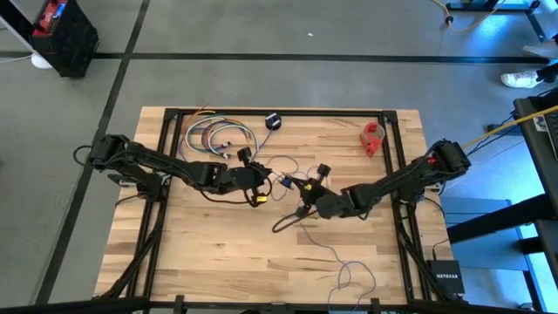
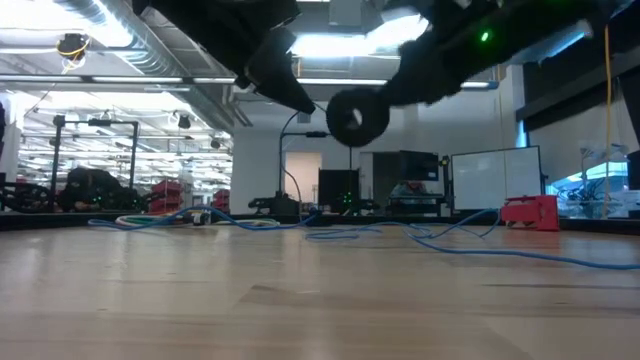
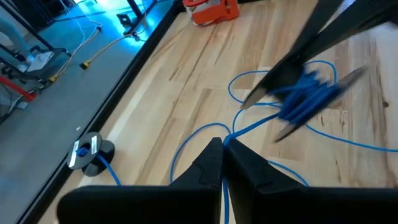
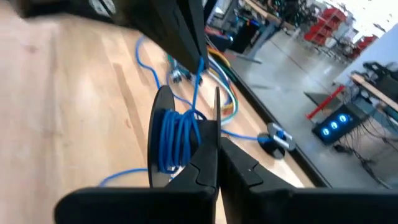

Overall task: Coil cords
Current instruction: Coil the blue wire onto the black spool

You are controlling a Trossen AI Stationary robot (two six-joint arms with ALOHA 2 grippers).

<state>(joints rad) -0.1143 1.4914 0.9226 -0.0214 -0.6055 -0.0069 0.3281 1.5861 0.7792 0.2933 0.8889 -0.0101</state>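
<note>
The thin cord shows blue in the wrist views and grey-purple from above (image 1: 327,249). One end joins a small black puck (image 1: 273,121) lying flat near the table's far edge; the puck also shows in the left wrist view (image 3: 93,152). My right gripper (image 1: 307,190) is shut on a black flanged spool (image 4: 163,140) with several turns of cord (image 4: 177,140) wound on it, held above mid-table. My left gripper (image 1: 263,176), just left of it, is shut on a strand of the cord (image 3: 249,127). The spool is the dark disc in the low view (image 2: 357,117). My left gripper pinches a single strand of the cord (image 3: 227,138) between its two fingertips, clear of the table. The strand runs on from there to the coil on the spool (image 3: 308,96). My right gripper pinches the spool at the edge nearest the fingers (image 4: 208,149); the fingers themselves hide the exact spot. The spool sticks out ahead of the fingertips, lifted clear of the table, with the cord turns between its two flanges. A strand rises from the coil (image 4: 198,81) to the left gripper.
A bundle of multicoloured cables (image 1: 214,135) lies at the far left of the table, and a red object (image 1: 373,137) at the far right. Slack cord loops across mid-table (image 1: 292,166) and trails to the near edge (image 1: 353,275). Black frame rails border the table (image 1: 397,166).
</note>
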